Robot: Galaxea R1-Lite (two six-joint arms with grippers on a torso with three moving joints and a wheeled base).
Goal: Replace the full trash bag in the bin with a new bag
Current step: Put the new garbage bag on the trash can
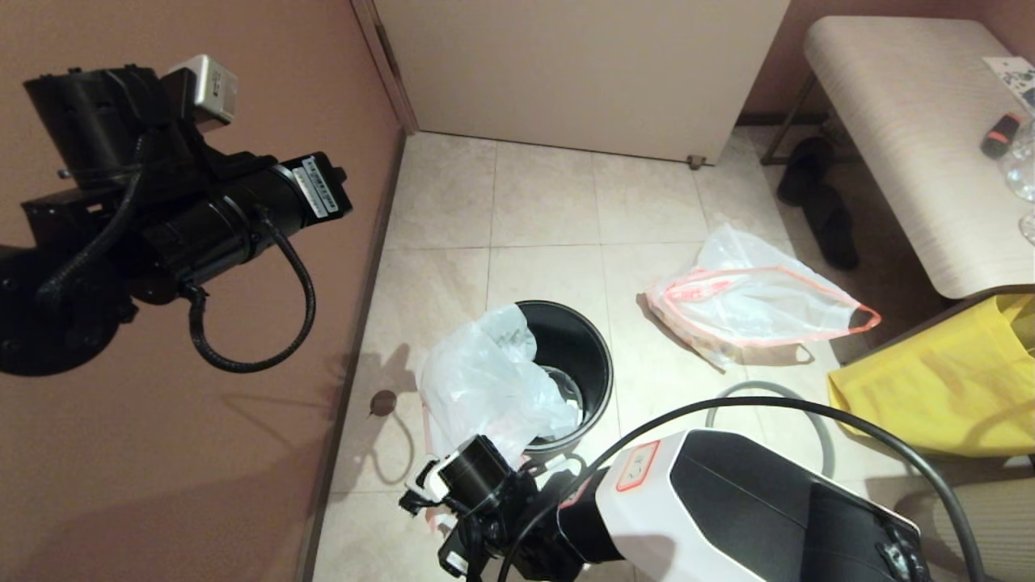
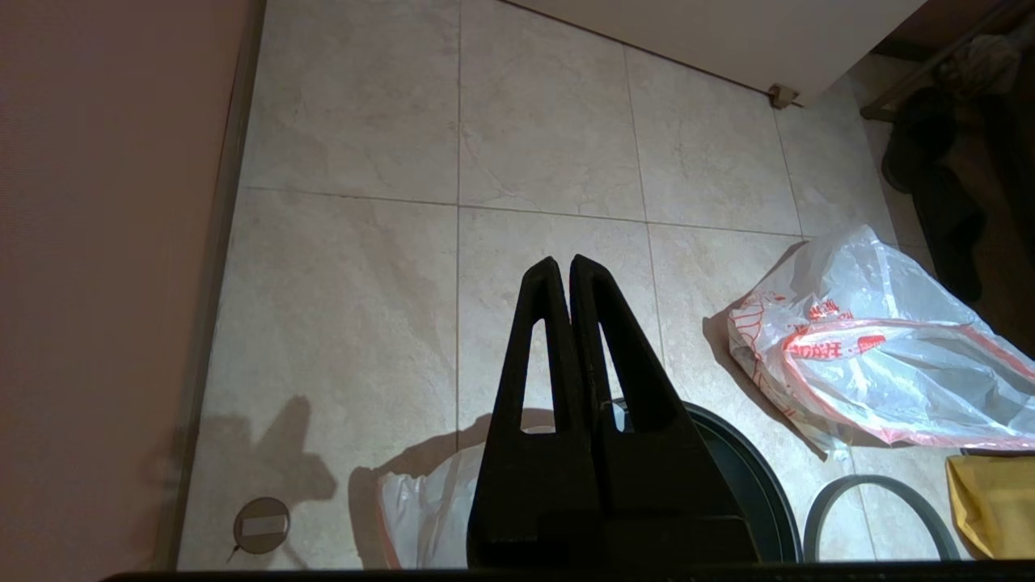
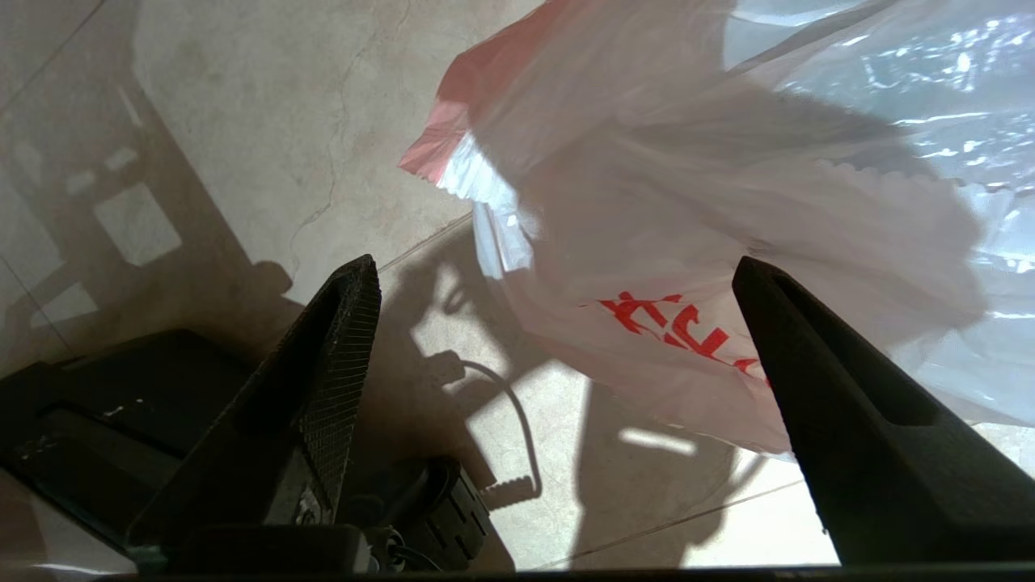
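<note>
Head view: the right claw [image 1: 485, 477], spread wide and empty, sits beside the bin [image 1: 582, 343], where the new bag [image 1: 485, 380] drapes half in for lining.

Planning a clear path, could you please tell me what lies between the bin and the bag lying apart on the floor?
Only bare floor tile separates the bin from that bag, seen in the head view.

Yellow bag [image 1: 938, 388], black slippers [image 1: 817, 194], bench [image 1: 914, 121], floor drain [image 1: 382, 402]
</note>
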